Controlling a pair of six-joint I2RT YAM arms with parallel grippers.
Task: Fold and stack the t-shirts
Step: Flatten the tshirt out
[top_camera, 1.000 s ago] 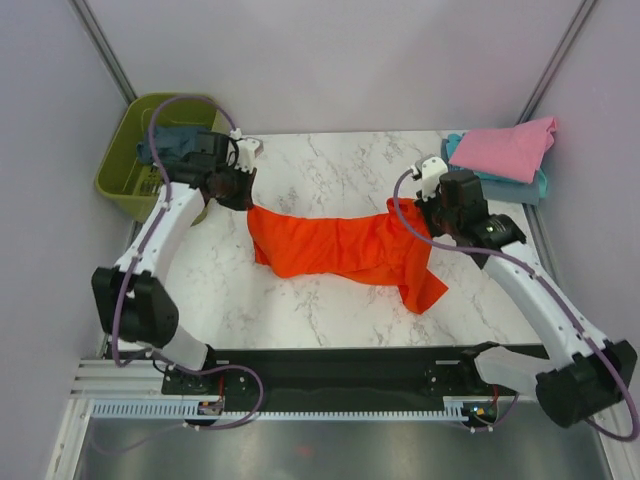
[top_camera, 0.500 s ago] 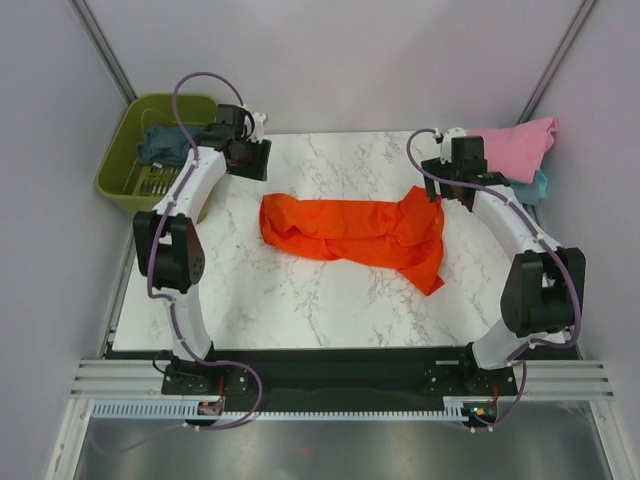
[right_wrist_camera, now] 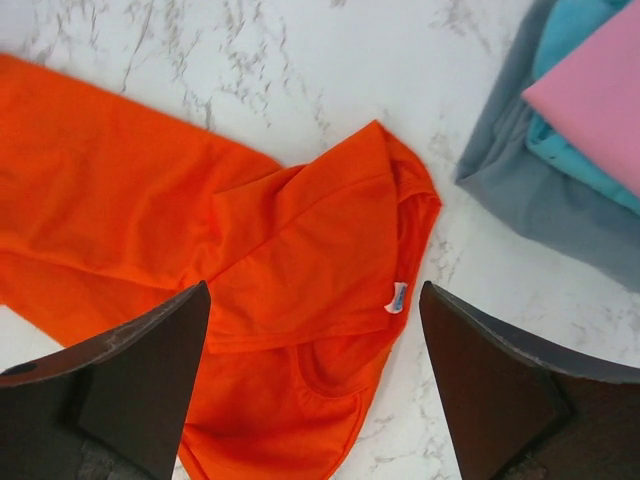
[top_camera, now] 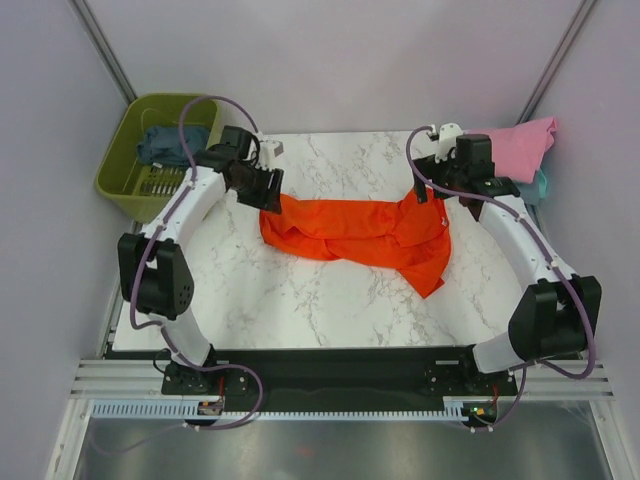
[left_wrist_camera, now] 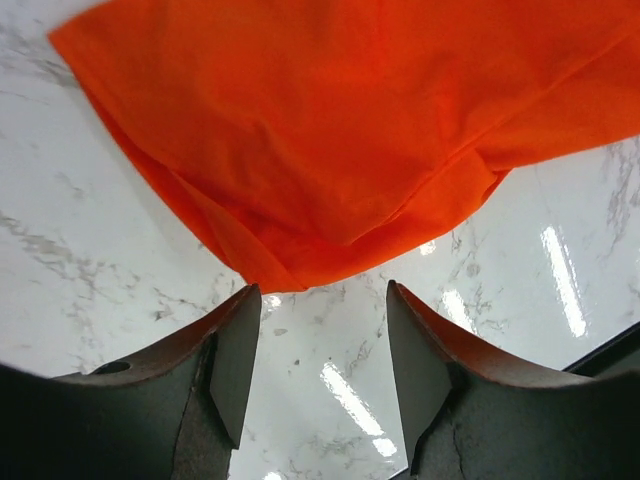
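My left claw (top_camera: pixel 268 190) open, empty, at left edge of crumpled bright orange-red cotton t-shirt (top_camera: pixel 350 232) lying mid white marble table (top_camera: pixel 300 300). My right claw (top_camera: pixel 428 190) spread wide, empty, over collar end. Olive-green plastic basket (top_camera: pixel 115 170) far left holds dark slate-blue shirt (top_camera: pixel 160 145). Pink shirt (top_camera: pixel 515 148) folded atop light teal shirt (top_camera: pixel 541 186), far right corner

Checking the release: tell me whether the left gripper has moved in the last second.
Yes. The left gripper has shifted right, away from the green basket, and now hangs open over the left end of the orange-red shirt.
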